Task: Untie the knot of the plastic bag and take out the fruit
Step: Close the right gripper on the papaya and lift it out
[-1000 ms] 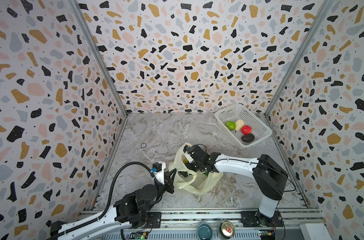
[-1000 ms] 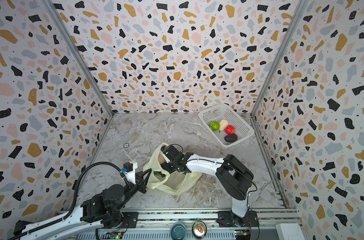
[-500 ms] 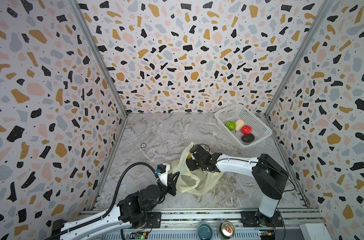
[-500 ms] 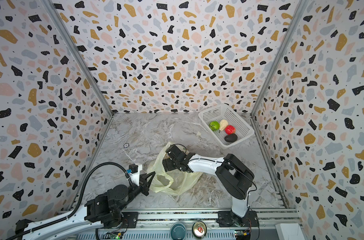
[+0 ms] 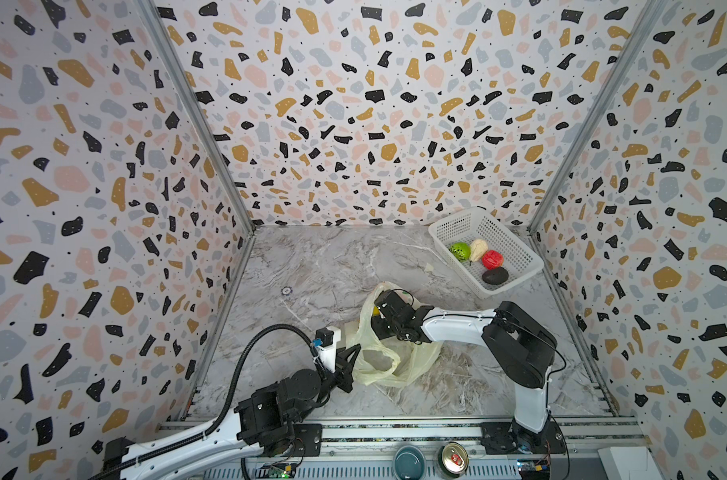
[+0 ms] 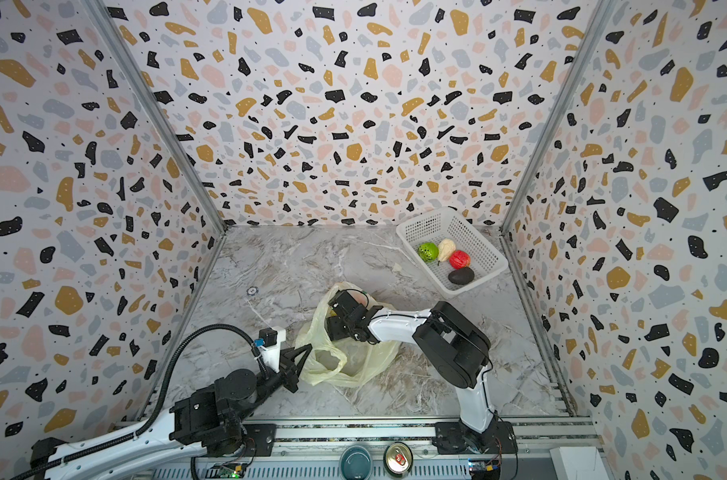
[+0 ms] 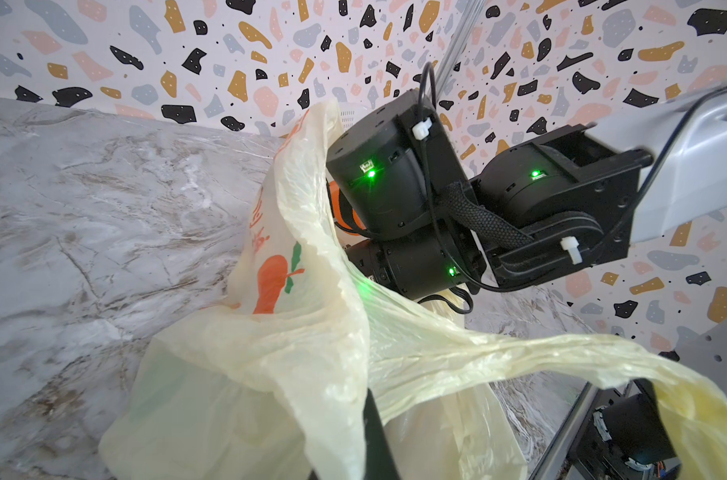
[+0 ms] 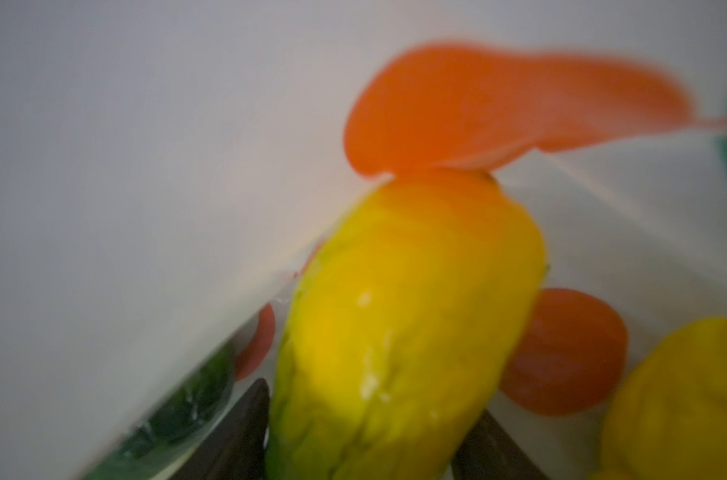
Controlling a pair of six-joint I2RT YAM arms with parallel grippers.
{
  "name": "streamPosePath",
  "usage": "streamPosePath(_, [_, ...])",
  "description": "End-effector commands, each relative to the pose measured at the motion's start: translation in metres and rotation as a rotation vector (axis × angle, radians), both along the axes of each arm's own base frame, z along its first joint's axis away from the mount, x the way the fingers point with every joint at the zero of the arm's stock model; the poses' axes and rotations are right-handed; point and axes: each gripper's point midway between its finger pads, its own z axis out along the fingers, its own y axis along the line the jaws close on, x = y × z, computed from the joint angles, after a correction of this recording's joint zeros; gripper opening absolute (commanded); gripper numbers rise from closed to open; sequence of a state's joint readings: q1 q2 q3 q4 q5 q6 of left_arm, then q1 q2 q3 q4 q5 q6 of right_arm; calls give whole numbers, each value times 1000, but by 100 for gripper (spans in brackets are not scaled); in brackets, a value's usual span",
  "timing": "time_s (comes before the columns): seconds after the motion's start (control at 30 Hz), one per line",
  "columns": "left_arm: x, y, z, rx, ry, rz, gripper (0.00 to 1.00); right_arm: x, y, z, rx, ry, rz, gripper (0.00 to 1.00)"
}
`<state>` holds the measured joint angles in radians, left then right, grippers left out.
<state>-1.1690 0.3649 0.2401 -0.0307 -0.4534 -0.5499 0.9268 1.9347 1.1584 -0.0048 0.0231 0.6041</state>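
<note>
Marble counter [image 5: 311, 266], terrazzo walls [image 5: 353, 104]: the right hand [image 8: 366, 440], wide apart a second ago, is now clamping a yellow fruit [image 8: 395, 311] inside the untied bag [image 5: 395, 370] mid-counter, so a fifth removal looks to be starting, while the left hand [image 5: 350, 368] is staying clamped on the bag's edge. The basket [image 5: 457, 226] is holding four fruit: green [image 5: 459, 251], cream [image 5: 478, 249], red [image 5: 492, 259], black [image 5: 495, 275]. The bag is showing three: that one, a second yellow [image 8: 677, 399] and a dark green [image 8: 187, 399].
</note>
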Motion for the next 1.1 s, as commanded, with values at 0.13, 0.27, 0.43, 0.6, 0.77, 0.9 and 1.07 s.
streamPosePath(0.13, [1, 0, 5, -18, -23, 4, 0, -5, -4, 19, 22, -25, 21, 51])
streamPosePath(0.27, [4, 4, 5, -4, -32, 30, 0, -14, -6, 36, 39, -38, 61, 49])
streamPosePath(0.43, [6, 7, 5, -1, -40, 48, 0, -30, -12, 55, 56, -34, 118, 49])
streamPosePath(0.6, [7, 8, 5, 4, -41, 57, 0, -44, -18, 67, 75, -18, 157, 49])
streamPosePath(0.77, [8, 12, 9, 3, -53, 75, 0, -73, -19, 67, 81, 55, 259, 48])
streamPosePath(0.9, [10, 14, 9, 8, -56, 87, 0, -94, -26, 76, 64, 39, 318, 48])
streamPosePath(1.07, [10, 14, 10, 5, -60, 90, 0, -106, -36, 102, 85, 2, 340, 48])
